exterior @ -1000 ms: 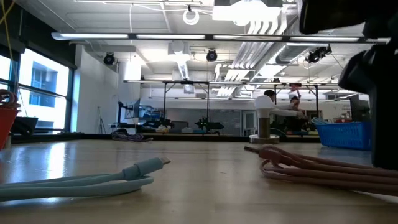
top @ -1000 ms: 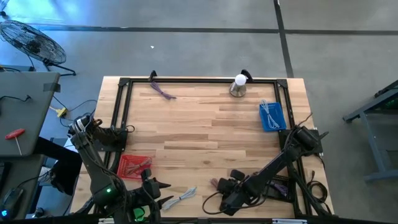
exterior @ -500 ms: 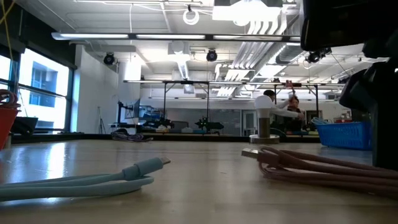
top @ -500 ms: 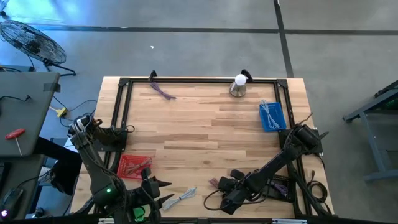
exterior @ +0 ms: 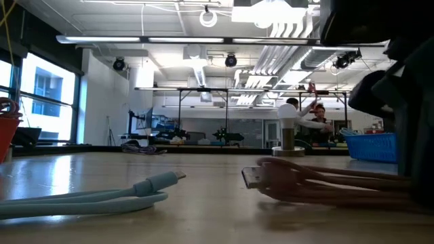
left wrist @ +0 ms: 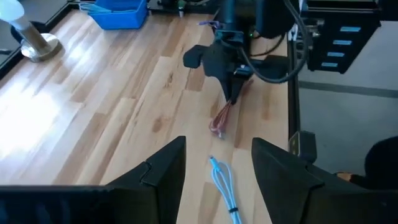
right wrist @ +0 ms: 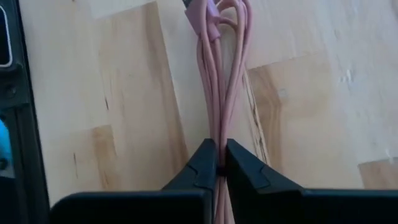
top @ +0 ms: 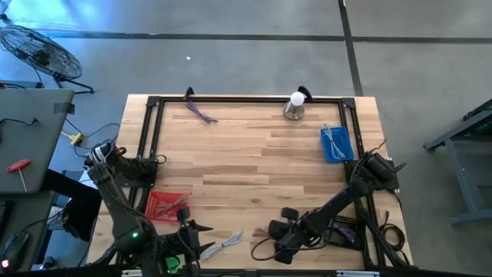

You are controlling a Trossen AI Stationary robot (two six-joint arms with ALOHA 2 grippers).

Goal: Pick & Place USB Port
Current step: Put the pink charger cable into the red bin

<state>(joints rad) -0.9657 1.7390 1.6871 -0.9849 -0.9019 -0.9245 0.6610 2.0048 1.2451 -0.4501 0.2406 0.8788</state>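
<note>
Jaws of the right gripper (right wrist: 217, 163) are pinched shut on the pink USB cable (right wrist: 219, 74), clamping the bundled strands so that its looped length runs straight out ahead of the fingers along the wooden table (right wrist: 323, 81). Seen from above, that gripper (top: 270, 230) sits low at the table's near edge, to the right of the light blue USB cable (top: 223, 244), with the right arm slanting back toward the frame's right rail. At table height the pink cable (exterior: 319, 181) lies flat on the wood with its metal plug end pointing toward the light blue cable (exterior: 102, 196), the two well apart. Over on the other side, the left gripper (left wrist: 217, 163) hovers near the table's near edge, its jaws standing apart with nothing between them; the light blue cable (left wrist: 224, 186) lies just ahead of them on the wood, and the right gripper with the pink cable shows farther off. Just beside the left arm, to the left of the light blue cable, sits a red tray (top: 164, 206). At the far side of the table from the pink cable a blue basket (top: 336, 144) holding white cords rests near the right rail, with a lamp (top: 294, 107) beside it along the far rail and a purple cable (top: 201, 112) further left.
</note>
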